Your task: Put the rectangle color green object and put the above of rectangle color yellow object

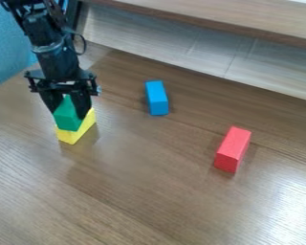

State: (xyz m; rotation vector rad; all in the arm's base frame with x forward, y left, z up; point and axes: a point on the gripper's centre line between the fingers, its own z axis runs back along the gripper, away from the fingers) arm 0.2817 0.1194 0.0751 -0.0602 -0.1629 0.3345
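Moderately bright, diffuse lighting is recorded across the worktop (149, 191), with pale glare noted at the lower right and fainter sheen at the left. Soft shadows are cast beside the yellow block (70, 137), blue block (157, 98) and red block (233, 149).

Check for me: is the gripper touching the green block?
Touching. The camera view shows the gripper with its fingers against opposite sides of the green block, no gap showing at either side.

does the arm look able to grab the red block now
Probably not: its gripper holds the green block over the yellow block and would likely need to let go first, though nothing stands directly between it and the red block.
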